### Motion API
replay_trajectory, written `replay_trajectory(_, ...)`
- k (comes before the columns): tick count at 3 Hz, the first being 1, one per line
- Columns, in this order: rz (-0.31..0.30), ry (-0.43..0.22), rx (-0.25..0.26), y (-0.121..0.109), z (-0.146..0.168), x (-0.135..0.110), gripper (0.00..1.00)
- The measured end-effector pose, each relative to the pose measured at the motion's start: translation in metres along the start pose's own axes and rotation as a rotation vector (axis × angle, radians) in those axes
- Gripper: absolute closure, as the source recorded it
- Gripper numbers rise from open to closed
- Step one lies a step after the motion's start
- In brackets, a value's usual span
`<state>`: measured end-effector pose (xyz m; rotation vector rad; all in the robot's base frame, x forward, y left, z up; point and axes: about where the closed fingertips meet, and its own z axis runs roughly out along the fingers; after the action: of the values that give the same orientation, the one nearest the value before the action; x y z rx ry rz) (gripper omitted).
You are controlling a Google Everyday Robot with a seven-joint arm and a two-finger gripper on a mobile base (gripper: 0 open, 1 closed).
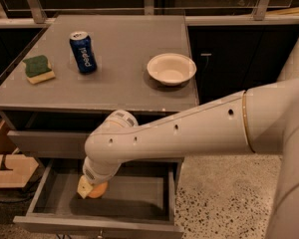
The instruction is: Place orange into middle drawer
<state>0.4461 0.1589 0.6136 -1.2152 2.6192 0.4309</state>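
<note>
The orange point(98, 189) is a small round fruit held at the end of my arm, low inside the open middle drawer point(139, 198). My gripper point(91, 188) reaches down into the drawer's left half and is shut on the orange; one pale fingertip point(83, 188) shows on the fruit's left side. The drawer is pulled out, with a dark grey inside and its front edge point(97, 225) near the bottom of the view. Whether the orange touches the drawer floor is hidden by my arm.
On the grey cabinet top point(119, 78) stand a blue soda can point(82, 52), a white bowl point(171, 68) and a green-and-yellow sponge point(38, 68). The shut top drawer front point(45, 143) is above the open one. A wooden object point(5, 168) stands left on the floor.
</note>
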Motion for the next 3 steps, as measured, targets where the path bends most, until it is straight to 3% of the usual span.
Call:
replay_trajectory(1,0.091,-0.018,0.011,-0.016,0.024,0.009,1.00)
replay_trajectory(2,0.140,-0.022,0.016,-0.025,0.041,0.014,1.00)
replay_trajectory(3,0.147,-0.024,0.016,-0.025,0.041,0.014,1.00)
